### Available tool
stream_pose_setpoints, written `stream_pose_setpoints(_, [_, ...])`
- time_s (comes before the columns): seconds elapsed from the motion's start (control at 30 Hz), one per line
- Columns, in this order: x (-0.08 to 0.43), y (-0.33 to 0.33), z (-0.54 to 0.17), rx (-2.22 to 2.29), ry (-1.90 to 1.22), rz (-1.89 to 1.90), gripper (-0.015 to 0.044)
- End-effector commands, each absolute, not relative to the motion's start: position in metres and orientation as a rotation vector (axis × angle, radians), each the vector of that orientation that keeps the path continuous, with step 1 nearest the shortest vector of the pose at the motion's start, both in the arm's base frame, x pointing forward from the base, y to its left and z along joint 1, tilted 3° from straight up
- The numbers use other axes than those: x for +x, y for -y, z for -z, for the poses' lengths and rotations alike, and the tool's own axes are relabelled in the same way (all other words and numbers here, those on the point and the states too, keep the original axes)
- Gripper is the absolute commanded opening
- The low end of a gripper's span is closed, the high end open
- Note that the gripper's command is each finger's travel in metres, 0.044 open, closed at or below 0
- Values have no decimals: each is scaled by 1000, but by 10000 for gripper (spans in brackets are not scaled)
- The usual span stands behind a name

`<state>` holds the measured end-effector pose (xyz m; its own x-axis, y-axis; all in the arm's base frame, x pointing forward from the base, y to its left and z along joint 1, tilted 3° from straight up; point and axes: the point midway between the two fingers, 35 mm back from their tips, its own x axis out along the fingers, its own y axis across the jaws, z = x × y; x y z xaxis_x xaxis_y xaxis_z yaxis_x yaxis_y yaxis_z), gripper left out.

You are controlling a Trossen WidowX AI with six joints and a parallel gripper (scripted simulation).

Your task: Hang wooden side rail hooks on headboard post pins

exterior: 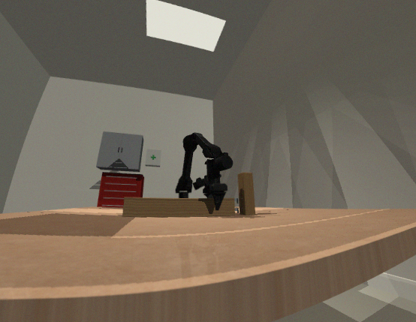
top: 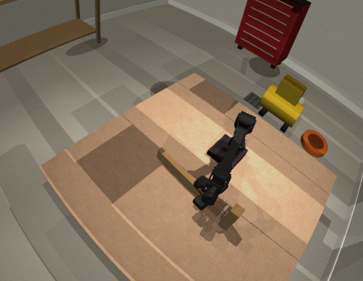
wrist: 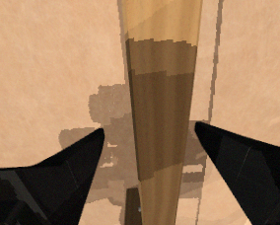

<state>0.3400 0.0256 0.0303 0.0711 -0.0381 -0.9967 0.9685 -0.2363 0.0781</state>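
The wooden side rail [top: 177,169] [exterior: 162,207] [wrist: 163,109] lies along the table, its near end close to the upright headboard post [top: 232,217] [exterior: 247,194]. In the exterior view its underside looks level with the table. Small steel hooks [top: 223,213] [exterior: 236,201] show in the narrow gap between rail end and post; whether they touch the pins cannot be told. The slot and pins are not clearly visible. My gripper [exterior: 215,208] [wrist: 149,128] is open and low, its fingers on either side of the rail towards its hook end, with space beside both rail faces in the wrist view.
The arm's base [top: 220,149] stands on the table [top: 151,243] [exterior: 143,260] behind the rail. The post stands just beyond the rail's hook end, near the gripper. A red tool cabinet, a yellow compressor-like machine and an orange ring are on the floor beyond the table.
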Motion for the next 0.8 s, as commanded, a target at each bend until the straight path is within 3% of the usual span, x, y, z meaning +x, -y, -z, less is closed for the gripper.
stream_pose_setpoints(0.0, [339,-25,-27,1386,-1013,1344,414])
stream_pose_setpoints(0.4, [339,-25,-27,1386,-1013,1344,99])
stream_pose_setpoints(0.57, [339,-25,-27,1386,-1013,1344,65])
stream_pose_setpoints(0.67, [339,-25,-27,1386,-1013,1344,0])
stream_pose_setpoints(0.77, [339,-25,-27,1386,-1013,1344,0])
